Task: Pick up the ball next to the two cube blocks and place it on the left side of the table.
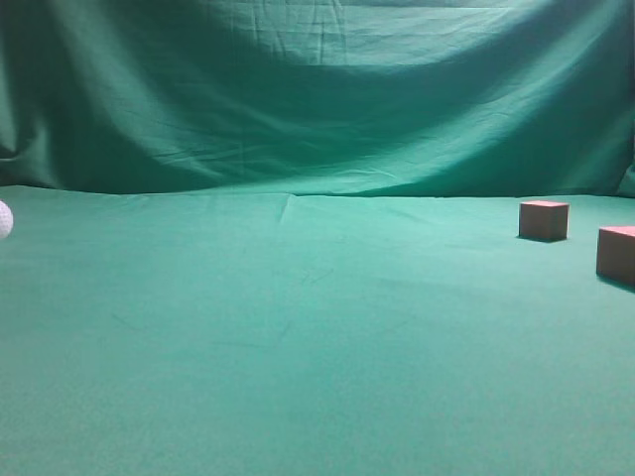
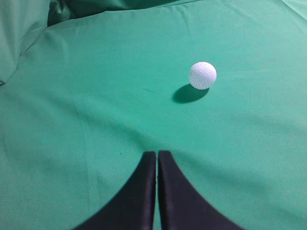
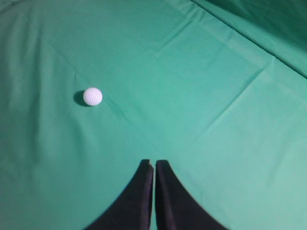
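Wrinkled green table cloth (image 1: 298,377), dimpled white ball (image 2: 202,75), matte cubes (image 1: 544,219)

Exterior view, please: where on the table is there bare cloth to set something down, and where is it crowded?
The table is bare from the ball at the far left edge to the two cube blocks at the right. The front is bare too. Only the right edge, around the blocks, and the ball's spot at the far left are occupied.

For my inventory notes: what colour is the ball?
The ball is white and dimpled; the left wrist view shows it best.
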Controlling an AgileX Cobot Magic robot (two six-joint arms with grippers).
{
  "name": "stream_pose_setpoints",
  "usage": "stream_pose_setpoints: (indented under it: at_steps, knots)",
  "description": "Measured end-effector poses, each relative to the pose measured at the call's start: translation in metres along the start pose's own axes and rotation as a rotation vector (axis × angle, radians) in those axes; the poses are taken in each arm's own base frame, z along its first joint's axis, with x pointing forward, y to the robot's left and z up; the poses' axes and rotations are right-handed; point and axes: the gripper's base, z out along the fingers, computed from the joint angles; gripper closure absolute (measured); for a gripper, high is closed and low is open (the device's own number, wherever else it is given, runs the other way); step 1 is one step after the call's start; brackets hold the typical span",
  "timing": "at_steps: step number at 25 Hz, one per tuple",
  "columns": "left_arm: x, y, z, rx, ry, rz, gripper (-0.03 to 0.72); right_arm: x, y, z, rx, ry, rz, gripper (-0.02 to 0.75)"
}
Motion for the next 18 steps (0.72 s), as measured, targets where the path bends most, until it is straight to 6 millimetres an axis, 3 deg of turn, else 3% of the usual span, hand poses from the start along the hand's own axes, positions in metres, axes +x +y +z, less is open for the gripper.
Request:
stream_pose_setpoints:
  at_steps: [5,12,18]
  knots:
    - [0.000,0.000,0.000,0.000,0.000,0.000,0.688,0.038,0.009,-0.036,0.008,0.006,0.033,0.738]
    - [0.000,0.000,0.000,0.000,0.000,0.000,0.688,0.109,0.014,-0.053,0.070,-0.084,0.076,0.738]
    - [0.000,0.000,0.000,0.000,0.000,0.000,0.688,0.172,0.012,-0.068,0.182,-0.009,0.209,0.738]
